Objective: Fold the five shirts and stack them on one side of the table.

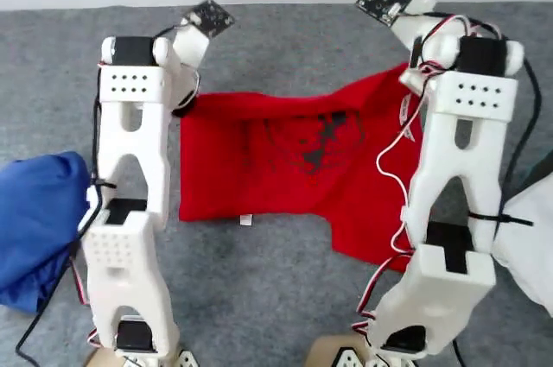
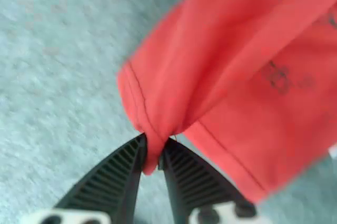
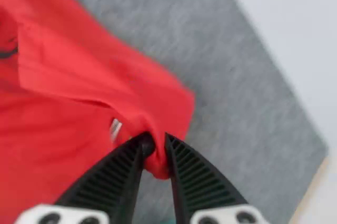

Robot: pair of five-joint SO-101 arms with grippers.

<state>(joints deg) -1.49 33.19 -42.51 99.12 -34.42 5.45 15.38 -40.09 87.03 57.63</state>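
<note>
Partly behind right arm (image 1: 462, 125): red shirt (image 1: 285, 168); blue shirt (image 1: 34, 220) cut off.

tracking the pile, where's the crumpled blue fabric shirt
High view: the crumpled blue fabric shirt lies at the grey mat's left edge, beside the left arm.

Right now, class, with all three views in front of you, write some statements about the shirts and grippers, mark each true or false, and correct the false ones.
1. The left gripper is shut on a bunched corner of the red shirt. True.
2. The right gripper is open and holds nothing. False: it is shut on another bunched corner of the red shirt.
3. The red shirt spreads over the grey table cover from one arm to the other. True.
4. The blue garment lies on top of the red shirt. False: it lies apart, at the table's edge beside the left arm.
</note>
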